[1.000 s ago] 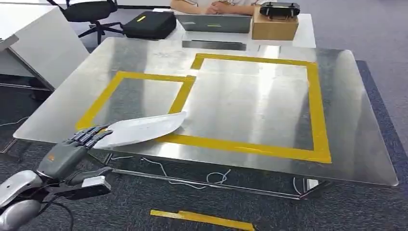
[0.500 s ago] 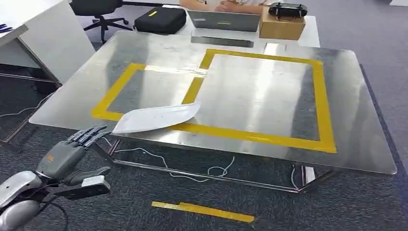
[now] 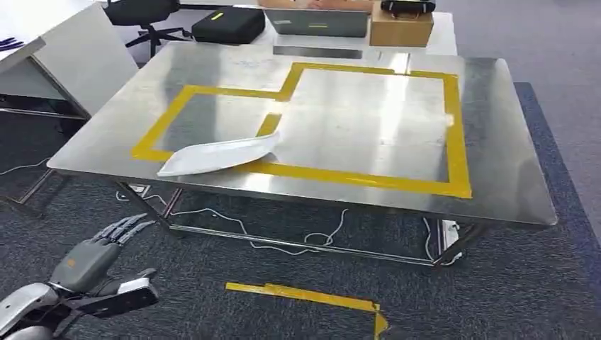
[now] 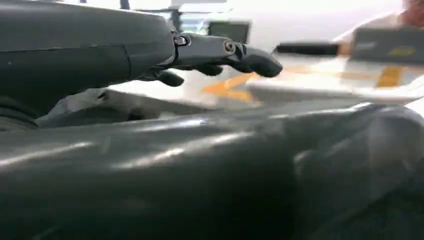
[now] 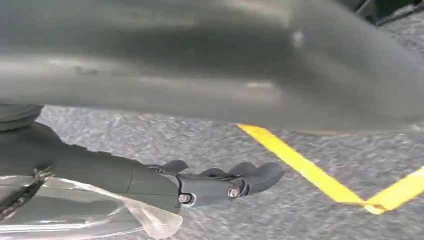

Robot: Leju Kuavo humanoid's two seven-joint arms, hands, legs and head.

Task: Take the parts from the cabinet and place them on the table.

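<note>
My left robot hand (image 3: 96,258) hangs empty, fingers spread, below and short of the bench (image 3: 496,163), where the white part (image 3: 218,154) lies beyond it, long axis along the near edge, across the tape (image 3: 354,178).

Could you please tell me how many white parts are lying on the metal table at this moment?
1. A single white part lies near the front left of the metal table, across the yellow tape. Any others would be outside these views.
</note>
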